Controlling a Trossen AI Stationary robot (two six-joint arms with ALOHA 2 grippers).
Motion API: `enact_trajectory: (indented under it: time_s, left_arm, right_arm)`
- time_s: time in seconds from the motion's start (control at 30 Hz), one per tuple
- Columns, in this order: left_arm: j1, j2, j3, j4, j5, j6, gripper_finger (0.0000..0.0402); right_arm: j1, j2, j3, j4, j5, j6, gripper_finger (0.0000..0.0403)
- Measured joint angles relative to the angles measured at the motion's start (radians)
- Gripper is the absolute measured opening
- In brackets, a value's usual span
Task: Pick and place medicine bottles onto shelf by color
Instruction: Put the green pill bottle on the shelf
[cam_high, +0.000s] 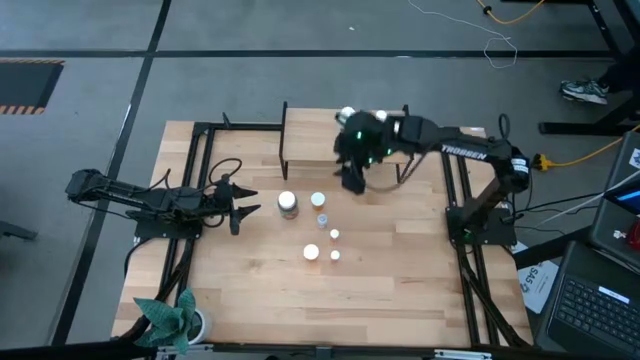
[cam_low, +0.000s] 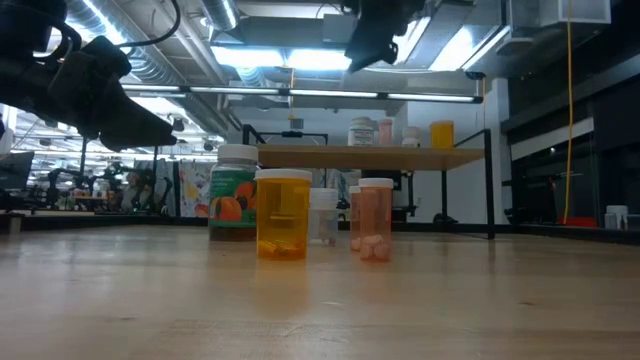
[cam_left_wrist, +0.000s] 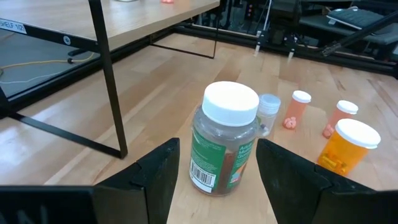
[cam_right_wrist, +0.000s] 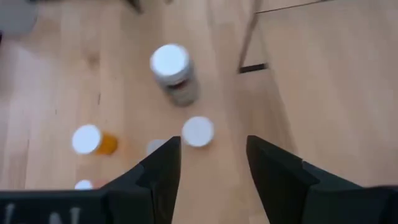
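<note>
L gripper (cam_left_wrist: 214, 180) hangs low over the table w/ fingers spread, empty, the big dark green bottle (cam_left_wrist: 224, 140) just ahead of it. R gripper (cam_right_wrist: 208, 171) is up high by the shelf (cam_high: 320, 140), fingers apart w/ nothing between them. Bottles on table center: orange bottle (cam_low: 283, 213), small orange one (cam_low: 375, 219), a clear one (cam_low: 323, 215); more bottles sit on the shelf top (cam_low: 440, 133).

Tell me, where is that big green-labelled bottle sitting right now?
In the high view the green-labelled bottle stands on the table left of the other loose bottles, just ahead of the left gripper.
</note>
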Motion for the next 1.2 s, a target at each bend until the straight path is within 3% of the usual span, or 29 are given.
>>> enact_trajectory:
  time_s: [0.2, 0.4, 0.53, 0.73, 0.9, 1.03, 1.2]
  left_arm:
    - [0.0, 0.0, 0.0, 0.02, -0.055, 0.017, 0.0209]
    - [0.0, 0.0, 0.081, 0.024, -0.044, -0.017, 0.0209]
    - [0.0, 0.032, 0.199, -0.057, -0.015, -0.021, 0.0209]
    - [0.014, 0.195, 0.381, -0.246, -0.007, -0.045, 0.0209]
    - [0.051, 0.35, 0.507, -0.369, 0.048, -0.044, 0.0224]
    - [0.09, 0.423, 0.573, -0.412, 0.132, -0.044, 0.0246]
    - [0.155, 0.494, 0.595, -0.421, 0.314, -0.043, 0.0262]
  right_arm:
    - [0.144, -0.002, -0.002, -0.038, 0.184, -0.015, 0.0185]
    - [0.195, -0.052, -0.002, -0.247, 0.352, -0.035, 0.0185]
    - [0.194, -0.091, -0.002, -0.332, 0.361, 0.038, 0.0185]
    - [0.195, -0.162, -0.002, -0.419, 0.372, 0.097, 0.0185]
    - [0.202, -0.251, -0.002, -0.462, 0.491, 0.169, 0.0185]
    - [0.203, -0.326, -0.002, -0.466, 0.495, 0.207, 0.0185]
    - [0.203, -0.404, -0.002, -0.468, 0.493, 0.177, 0.0185]
